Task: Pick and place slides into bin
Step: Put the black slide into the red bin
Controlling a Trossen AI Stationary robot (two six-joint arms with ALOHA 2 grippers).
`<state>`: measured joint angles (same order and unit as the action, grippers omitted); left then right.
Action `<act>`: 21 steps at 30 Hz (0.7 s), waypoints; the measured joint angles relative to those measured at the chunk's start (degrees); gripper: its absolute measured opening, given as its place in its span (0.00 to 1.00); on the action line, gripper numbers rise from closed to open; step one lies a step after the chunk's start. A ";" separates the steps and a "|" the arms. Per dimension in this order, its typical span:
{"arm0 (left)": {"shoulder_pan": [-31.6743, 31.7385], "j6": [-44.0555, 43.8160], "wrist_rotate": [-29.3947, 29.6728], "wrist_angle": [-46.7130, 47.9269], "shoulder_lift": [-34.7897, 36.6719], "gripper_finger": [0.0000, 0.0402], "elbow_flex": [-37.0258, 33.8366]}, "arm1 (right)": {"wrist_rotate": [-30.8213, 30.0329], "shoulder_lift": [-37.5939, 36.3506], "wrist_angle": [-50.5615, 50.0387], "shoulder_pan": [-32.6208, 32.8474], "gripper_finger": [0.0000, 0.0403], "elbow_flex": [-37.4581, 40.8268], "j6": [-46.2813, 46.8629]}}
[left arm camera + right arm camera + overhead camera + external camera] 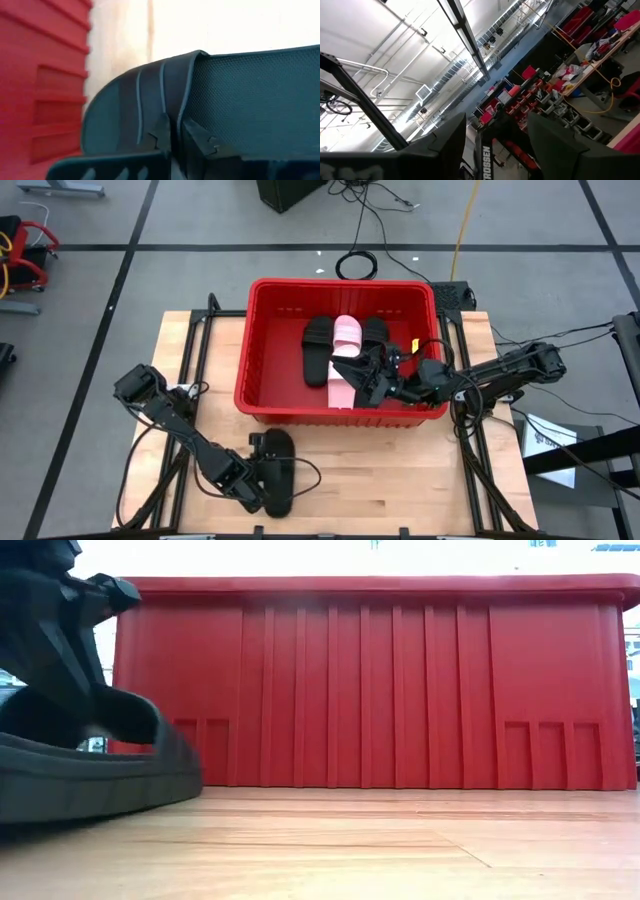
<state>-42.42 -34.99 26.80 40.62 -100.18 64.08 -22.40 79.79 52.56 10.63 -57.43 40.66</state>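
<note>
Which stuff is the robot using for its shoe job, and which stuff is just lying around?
For the job: black slide pinched by the left tool; red bin holding pink slides and black slides; right tool.
Lying about: floor cables.

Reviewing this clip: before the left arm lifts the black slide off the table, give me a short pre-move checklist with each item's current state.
1. Left gripper shut on the black open-toe slide sandal: ok; the left wrist view shows its fingers pinching the strap edge.
2. Grip firm enough to lift: cannot tell.
3. Slide apart from the large red plastic bin: ok, bare wooden table between them.
4. Room in the bin: ok; black slides and light pink slides cover only part of the floor.
5. Path over the bin clear: not ok; the right gripper, open, hovers above it.
</note>
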 joint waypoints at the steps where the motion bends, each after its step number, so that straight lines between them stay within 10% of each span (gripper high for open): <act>1: -0.23 0.27 -0.65 0.00 0.00 0.02 0.60 | 0.00 -0.02 -0.46 0.00 0.50 0.00 0.02; 21: -2.98 16.31 -1.53 14.94 -0.07 0.01 25.67 | -0.32 -0.02 -0.55 -0.47 0.50 0.02 -1.05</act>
<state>-45.41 -18.68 25.28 55.56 -100.25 89.75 -22.72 79.77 52.01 10.16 -57.41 39.62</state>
